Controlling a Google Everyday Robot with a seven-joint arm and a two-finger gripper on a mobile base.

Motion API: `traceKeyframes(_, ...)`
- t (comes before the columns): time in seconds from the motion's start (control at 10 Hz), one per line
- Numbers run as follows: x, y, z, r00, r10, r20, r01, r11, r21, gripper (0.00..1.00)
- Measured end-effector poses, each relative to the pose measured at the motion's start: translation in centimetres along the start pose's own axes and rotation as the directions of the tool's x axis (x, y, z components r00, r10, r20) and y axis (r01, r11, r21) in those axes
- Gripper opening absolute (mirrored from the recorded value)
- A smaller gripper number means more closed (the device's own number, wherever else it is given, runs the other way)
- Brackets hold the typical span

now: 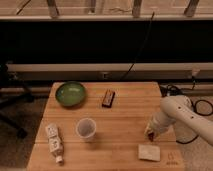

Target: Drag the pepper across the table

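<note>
Your gripper (151, 133) sits low over the lower right part of the counter (125, 120), at the end of the white arm (177, 112) that reaches in from the right edge of the frame. You cannot tell its state here. A small dark reddish shape at the gripper's tip, right at the counter surface, looks like the pepper (149, 135), though most of it is hidden by the gripper, so you cannot say for sure whether it is held or only touched.

Just below and slightly left of the gripper lies a pale flat sponge (149, 152), near the counter's lower right corner and apart from the gripper. At the upper left of the counter you see a green bowl (70, 93). To its right, near the upper middle, lies a small dark snack bar (108, 98). A clear plastic cup (86, 129) stands upright left of center, well apart from the gripper. At the lower left, a white bottle (54, 143) lies on its side.
</note>
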Motion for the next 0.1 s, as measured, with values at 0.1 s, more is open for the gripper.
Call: traceKeyframes(0.1, 1.16, -0.63, -0.18, 1.0, 0.002, -0.003, -0.002, 1.0, 0.004, 0.0)
